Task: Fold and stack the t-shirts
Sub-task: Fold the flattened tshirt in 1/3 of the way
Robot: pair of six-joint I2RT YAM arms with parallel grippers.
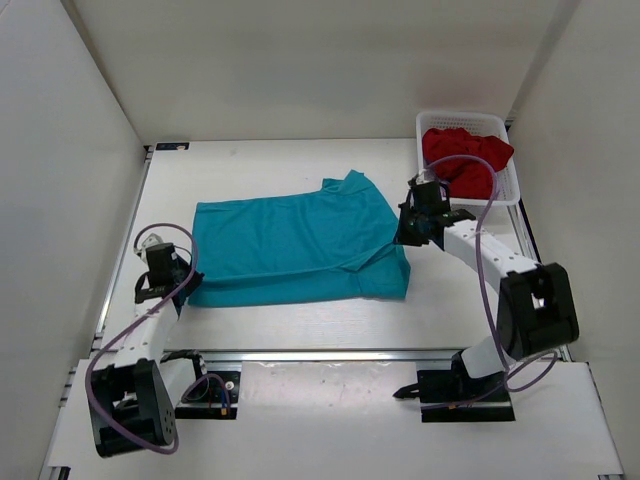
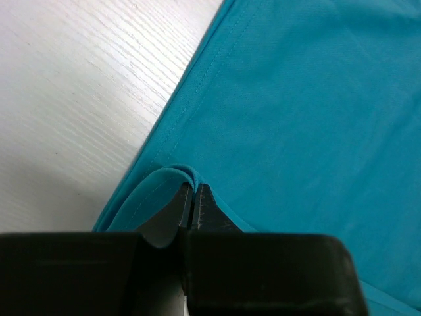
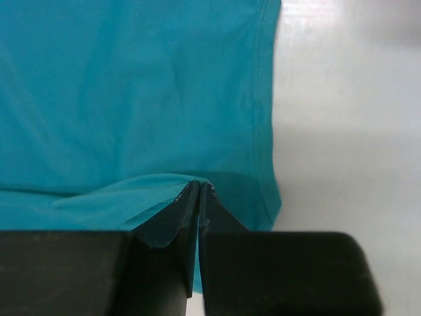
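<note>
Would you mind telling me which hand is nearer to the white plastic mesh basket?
Right. The right hand pinches the teal cloth t-shirt close to the basket; the left hand pinches the opposite corner, far from it.

The teal shirt (image 1: pixel 295 248) lies spread flat, with a flap doubled over near the right fingers (image 3: pixel 220 214). They pinch a raised ridge of cloth at its right edge. Its near left corner hem is bunched into a small fold, nipped between the left fingers (image 2: pixel 210 214). The red shirt (image 1: pixel 465 158) lies crumpled beyond the right fingers, apart from the teal.
</note>
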